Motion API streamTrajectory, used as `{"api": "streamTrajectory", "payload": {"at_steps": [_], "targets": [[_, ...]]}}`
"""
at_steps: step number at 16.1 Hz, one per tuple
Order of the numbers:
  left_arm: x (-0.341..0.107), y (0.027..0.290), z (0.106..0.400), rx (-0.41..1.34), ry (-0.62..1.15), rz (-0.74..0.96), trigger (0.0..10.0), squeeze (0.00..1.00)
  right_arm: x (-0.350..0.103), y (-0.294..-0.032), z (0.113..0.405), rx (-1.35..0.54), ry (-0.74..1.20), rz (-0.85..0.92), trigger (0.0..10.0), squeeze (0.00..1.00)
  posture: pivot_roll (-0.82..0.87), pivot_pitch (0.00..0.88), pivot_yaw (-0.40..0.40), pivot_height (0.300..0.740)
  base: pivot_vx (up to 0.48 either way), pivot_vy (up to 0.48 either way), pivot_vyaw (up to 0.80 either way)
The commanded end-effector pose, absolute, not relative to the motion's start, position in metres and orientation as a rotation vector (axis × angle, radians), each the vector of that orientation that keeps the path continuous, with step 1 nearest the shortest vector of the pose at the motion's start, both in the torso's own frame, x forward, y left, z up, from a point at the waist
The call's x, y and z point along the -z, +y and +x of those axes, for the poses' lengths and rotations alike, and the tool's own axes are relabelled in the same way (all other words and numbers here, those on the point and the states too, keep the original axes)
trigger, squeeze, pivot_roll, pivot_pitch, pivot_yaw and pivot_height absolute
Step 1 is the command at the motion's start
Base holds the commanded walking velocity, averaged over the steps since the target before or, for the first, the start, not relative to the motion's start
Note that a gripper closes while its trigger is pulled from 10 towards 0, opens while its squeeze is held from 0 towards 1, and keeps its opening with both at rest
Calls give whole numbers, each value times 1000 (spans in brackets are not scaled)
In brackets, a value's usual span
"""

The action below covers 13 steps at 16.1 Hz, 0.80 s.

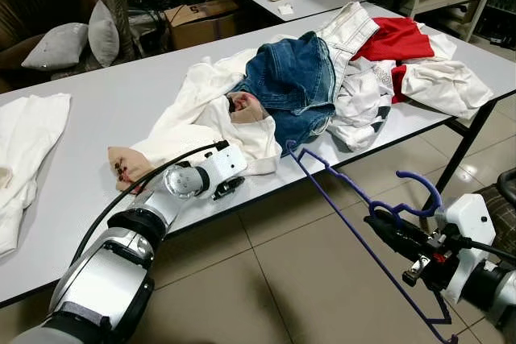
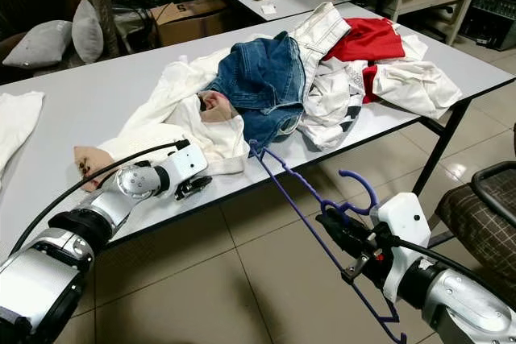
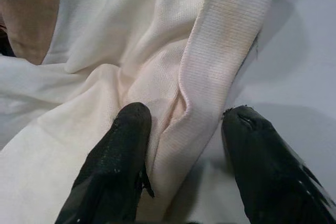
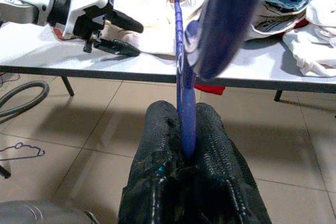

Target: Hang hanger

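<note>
right gripper [image 1: 387,227] clamped on the purple hanger [image 1: 347,191] just under its hook, off the near edge of the surface [image 1: 121,102], above the floor. long axis running from the jaws up toward the cream shirt [image 1: 201,122], far tip nearly at the surface edge beside the jeans [image 1: 294,78]. left gripper [image 3: 184,129] nearer the shirt, jaws apart astride its ribbed hem. probably next: feeding that tip into the shirt opening.

Even indoor light falling bright, soft shadows lying under the table [image 1: 97,118], hanger [image 4: 220,19] blurring close-up at twelve o'clock — head views staying sharp.
</note>
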<state>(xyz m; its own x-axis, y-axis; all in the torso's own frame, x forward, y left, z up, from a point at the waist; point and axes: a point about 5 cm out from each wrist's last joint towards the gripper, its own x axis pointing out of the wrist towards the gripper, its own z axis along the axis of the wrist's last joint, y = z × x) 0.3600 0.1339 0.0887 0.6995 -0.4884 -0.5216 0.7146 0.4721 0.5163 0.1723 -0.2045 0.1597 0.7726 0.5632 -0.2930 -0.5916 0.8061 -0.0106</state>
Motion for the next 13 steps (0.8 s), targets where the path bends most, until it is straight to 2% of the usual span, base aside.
{"api": "streamTrajectory", "payload": {"at_steps": [1,3,11,13], "targets": [[-83,143,360,721,379,807,4784,0,-167,-204,173,-639,264,-117,10000,0,-249,0,126,740,0,0,0],[-81,144,359,713,393,807,0,0,-168,-204,173,-645,264,-117,10000,0,-244,0,121,740,0,0,0],[-70,140,352,770,470,708,0,0,-168,-202,175,-664,259,-122,10000,0,-240,0,122,740,0,0,0],[-71,139,352,769,479,608,0,0,-168,-202,176,-667,259,-124,10000,0,-240,0,121,740,0,0,0]]}}
